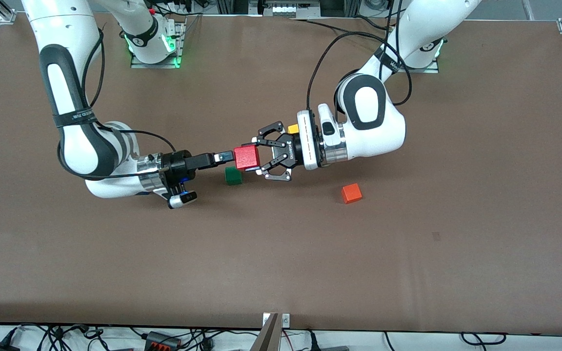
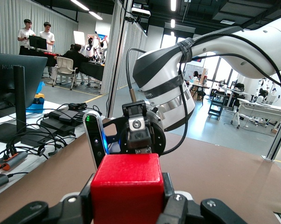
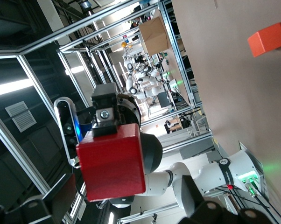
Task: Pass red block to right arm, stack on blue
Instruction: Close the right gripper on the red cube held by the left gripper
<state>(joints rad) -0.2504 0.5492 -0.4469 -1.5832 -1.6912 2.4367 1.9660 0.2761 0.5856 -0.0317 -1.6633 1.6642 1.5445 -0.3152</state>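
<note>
The red block [image 1: 246, 157] is held up over the table's middle, clamped between the fingers of my left gripper [image 1: 252, 158]. In the left wrist view the block [image 2: 126, 186] fills the space between the shut jaws of the left gripper [image 2: 126, 207]. My right gripper [image 1: 227, 157] faces it, tips right at the block, and shows in the left wrist view [image 2: 136, 125]. In the right wrist view the block [image 3: 110, 161] hangs between the spread fingers of the right gripper [image 3: 126, 201], touching neither. The blue cube shows in no view.
A dark green cube [image 1: 233, 175] lies on the table just under the handover point. An orange cube [image 1: 351, 193] lies toward the left arm's end, also in the right wrist view [image 3: 266, 39]. A yellow cube [image 1: 293, 128] peeks out past the left gripper.
</note>
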